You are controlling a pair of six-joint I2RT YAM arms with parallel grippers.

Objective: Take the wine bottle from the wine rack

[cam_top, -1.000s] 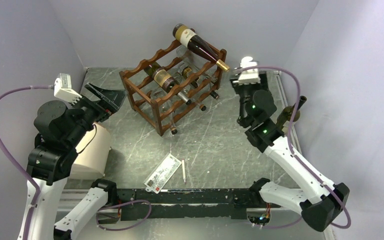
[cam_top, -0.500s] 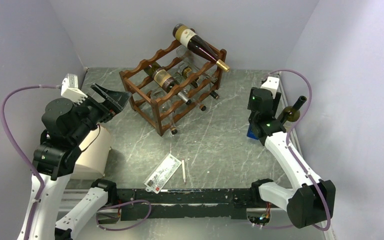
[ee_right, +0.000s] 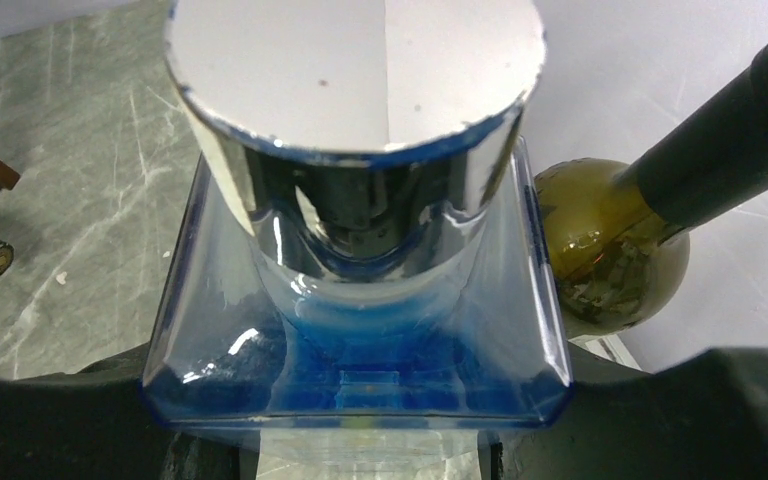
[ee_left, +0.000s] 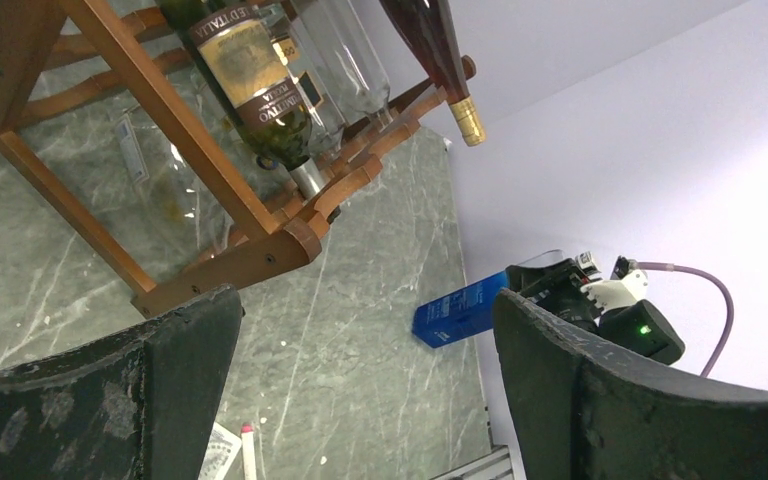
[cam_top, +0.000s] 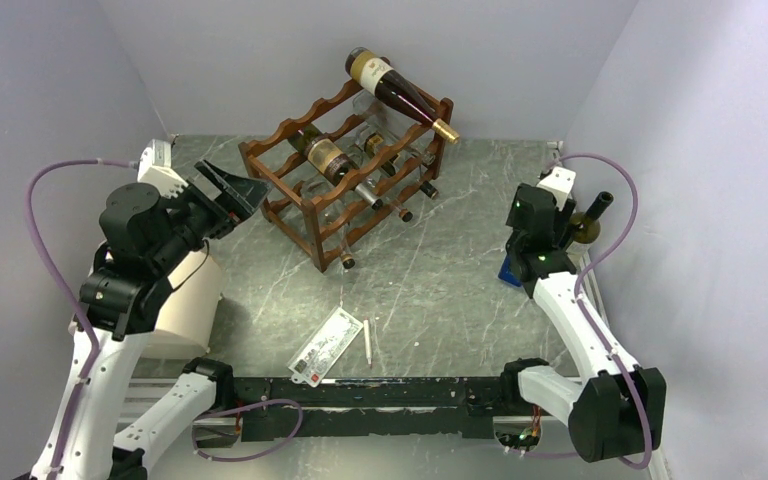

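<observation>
Change: the right gripper (ee_right: 360, 440) has come down at the table's (cam_top: 440, 280) 3 o'clock edge. The left gripper (ee_left: 365, 300) has edged nearer the rack's 9 o'clock end.
Meaning: the right arm is probably setting the blue bottle down; the wine bottle is not lifted yet.
Wine bottle (cam_top: 400, 92): on the top tier at 12 o'clock, tilted, its gold-capped neck overhanging toward 4 o'clock.
Left gripper: fingers spread wide, empty.
Right gripper: fingers flank a silver-capped blue glass bottle (ee_right: 360, 340); they grip it.
Writing: "ITALIA" reads on a middle-tier bottle (ee_left: 250, 70); the rest is illegible.
</observation>
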